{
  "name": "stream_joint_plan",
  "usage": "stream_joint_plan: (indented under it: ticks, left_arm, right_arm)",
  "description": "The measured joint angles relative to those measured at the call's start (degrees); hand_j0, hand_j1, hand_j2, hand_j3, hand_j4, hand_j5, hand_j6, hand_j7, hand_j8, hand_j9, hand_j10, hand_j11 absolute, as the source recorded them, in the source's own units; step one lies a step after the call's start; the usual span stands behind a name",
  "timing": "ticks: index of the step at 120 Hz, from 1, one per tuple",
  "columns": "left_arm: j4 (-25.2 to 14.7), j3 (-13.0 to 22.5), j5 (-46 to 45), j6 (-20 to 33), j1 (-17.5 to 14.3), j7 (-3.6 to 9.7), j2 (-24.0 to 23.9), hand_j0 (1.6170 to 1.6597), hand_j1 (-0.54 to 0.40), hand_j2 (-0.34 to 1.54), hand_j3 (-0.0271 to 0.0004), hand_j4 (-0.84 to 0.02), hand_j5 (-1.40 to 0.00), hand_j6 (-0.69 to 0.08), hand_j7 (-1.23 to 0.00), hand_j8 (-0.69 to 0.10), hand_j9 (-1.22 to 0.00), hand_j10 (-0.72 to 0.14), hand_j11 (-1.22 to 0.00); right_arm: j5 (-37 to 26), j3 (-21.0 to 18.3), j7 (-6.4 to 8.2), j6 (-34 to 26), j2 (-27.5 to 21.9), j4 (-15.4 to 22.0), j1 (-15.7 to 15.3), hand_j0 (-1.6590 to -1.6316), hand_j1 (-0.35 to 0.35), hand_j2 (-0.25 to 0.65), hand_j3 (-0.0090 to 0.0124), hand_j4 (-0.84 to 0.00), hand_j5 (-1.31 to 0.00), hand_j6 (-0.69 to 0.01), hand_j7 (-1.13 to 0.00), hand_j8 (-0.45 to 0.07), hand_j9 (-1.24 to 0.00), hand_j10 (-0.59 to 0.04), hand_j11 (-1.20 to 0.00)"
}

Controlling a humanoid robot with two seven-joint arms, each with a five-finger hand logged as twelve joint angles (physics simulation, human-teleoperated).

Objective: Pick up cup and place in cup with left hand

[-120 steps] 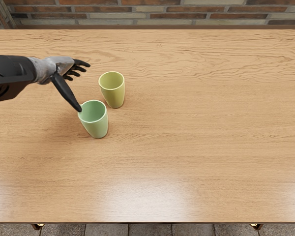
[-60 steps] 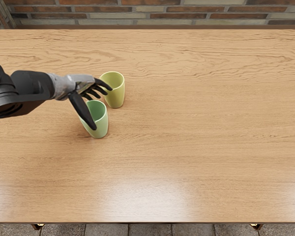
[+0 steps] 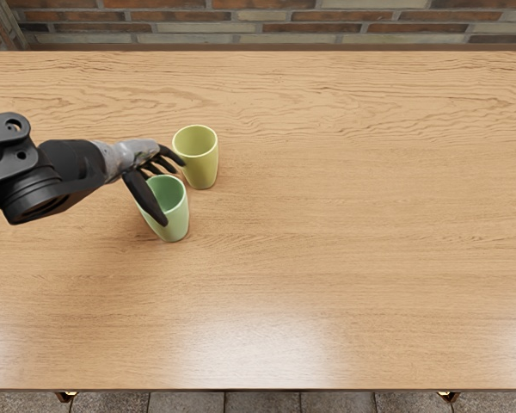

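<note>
So the yellow cup point(image 3: 204, 168) stands upright in the upper left of the frame, just beside the green cup point(image 3: 178, 219), which is also upright on the wooden worktop point(image 3: 344, 224), a bit lower in the picture. The left hand point(image 3: 138, 157) kinda crowds both: its fingers point(image 3: 173, 157) are spread, the thumb point(image 3: 146, 197) is wide apart from the rest, and they aren't holding anything. Brick wall point(image 3: 318, 15) runs along the top, grey paving point(image 3: 262, 403) along the bottom. The thumb hides part of the green cup's left side and rim, and fingertips overlap the yellow one's left edge; can't tell if anything touches. Left arm point(image 3: 69, 170) gets cut off at the left edge.
</note>
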Motion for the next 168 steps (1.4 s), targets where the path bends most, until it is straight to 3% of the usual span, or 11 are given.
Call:
stream_joint_plan:
  ticks: [22,28,36,44,51,96,111,168]
  left_arm:
    - [0.15,1.15,-0.07,0.56,-0.07,-0.03,-0.08,1.6561,0.053,0.01,0.0000,-0.282,-0.39,-0.281,-0.39,-0.279,-0.39,-0.277,-0.39]
    - [0.18,1.27,0.00,0.58,-0.15,0.02,-0.65,1.6565,0.013,-0.01,0.0000,-0.295,-0.40,-0.295,-0.41,-0.294,-0.41,-0.293,-0.41]
    - [0.20,1.38,0.00,0.59,-0.34,0.06,-0.73,1.6574,-0.028,0.14,0.0000,-0.317,-0.43,-0.318,-0.43,-0.318,-0.43,-0.318,-0.43]
    - [0.22,1.44,-0.02,0.59,-0.34,0.06,-0.71,1.6572,-0.123,-0.02,0.0000,-0.340,-0.46,-0.337,-0.46,-0.343,-0.46,-0.343,-0.46]
    - [0.19,1.49,-0.22,0.60,-0.41,0.05,-0.67,1.6578,-0.169,0.06,0.0000,-0.354,-0.49,-0.308,-0.49,-0.325,-0.48,-0.359,-0.48]
    - [0.10,1.45,-0.68,0.57,-0.51,0.01,-0.32,1.6549,-0.189,0.09,0.0000,-0.281,-0.65,-0.211,-0.63,-0.235,-0.63,-0.444,-0.63]
    - [0.04,1.40,-0.74,0.48,-0.63,0.01,-0.20,1.6538,-0.197,0.09,0.0000,-0.249,-0.69,-0.179,-0.68,-0.203,-0.66,-0.427,-0.67]
    - [-0.08,0.92,-1.43,-0.95,-5.99,0.00,0.57,1.6523,-0.205,0.08,0.0000,-0.209,-0.75,-0.136,-0.74,-0.186,-0.70,-0.414,-0.71]
  right_arm:
    - [0.00,0.00,0.00,0.00,0.00,0.00,0.00,-1.6581,-0.349,0.000,0.0000,0.000,0.00,0.000,0.00,0.000,0.00,0.000,0.00]
    - [0.00,0.00,0.00,0.00,0.00,0.00,0.00,-1.6581,-0.349,0.000,0.0000,0.000,0.00,0.000,0.00,0.000,0.00,0.000,0.00]
    - [0.00,0.00,0.00,0.00,0.00,0.00,0.00,-1.6581,-0.349,0.000,0.0000,0.000,0.00,0.000,0.00,0.000,0.00,0.000,0.00]
    - [0.00,0.00,0.00,0.00,0.00,0.00,0.00,-1.6581,-0.349,0.000,0.0000,0.000,0.00,0.000,0.00,0.000,0.00,0.000,0.00]
    - [0.00,0.00,0.00,0.00,0.00,0.00,0.00,-1.6581,-0.349,0.000,0.0000,0.000,0.00,0.000,0.00,0.000,0.00,0.000,0.00]
    - [0.00,0.00,0.00,0.00,0.00,0.00,0.00,-1.6581,-0.349,0.000,0.0000,0.000,0.00,0.000,0.00,0.000,0.00,0.000,0.00]
    - [0.00,0.00,0.00,0.00,0.00,0.00,0.00,-1.6581,-0.349,0.000,0.0000,0.000,0.00,0.000,0.00,0.000,0.00,0.000,0.00]
    - [0.00,0.00,0.00,0.00,0.00,-0.01,0.00,-1.6581,-0.349,0.000,0.0000,0.000,0.00,0.000,0.00,0.000,0.00,0.000,0.00]
